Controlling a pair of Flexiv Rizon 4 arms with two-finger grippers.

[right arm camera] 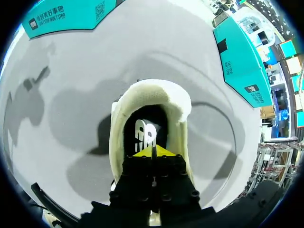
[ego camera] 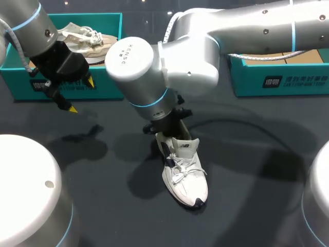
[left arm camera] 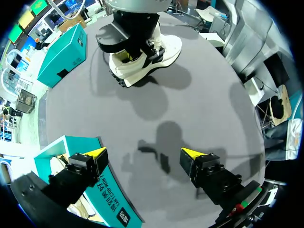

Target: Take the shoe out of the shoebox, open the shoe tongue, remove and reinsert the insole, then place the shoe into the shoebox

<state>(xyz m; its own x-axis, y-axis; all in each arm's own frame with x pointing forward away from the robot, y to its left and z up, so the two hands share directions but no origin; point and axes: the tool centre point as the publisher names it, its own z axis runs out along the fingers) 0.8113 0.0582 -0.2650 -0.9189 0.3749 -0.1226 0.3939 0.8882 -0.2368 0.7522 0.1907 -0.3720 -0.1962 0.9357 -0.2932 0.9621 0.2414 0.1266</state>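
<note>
The white lace-up sneaker [ego camera: 185, 170] lies on the dark table [ego camera: 257, 154], toe towards the robot; the right gripper [right arm camera: 153, 152], tips pressed together, sits inside its heel opening; the left gripper [left arm camera: 142, 154] hangs spread, well apart

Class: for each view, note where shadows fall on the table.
Head view: soft shadows spread beside the white shoe under the right arm; a smaller one lies near the left hand. Left wrist view: that hand's shadow sits ahead of its fingers. Right wrist view: overlapping shadows surround the shoe.
</note>
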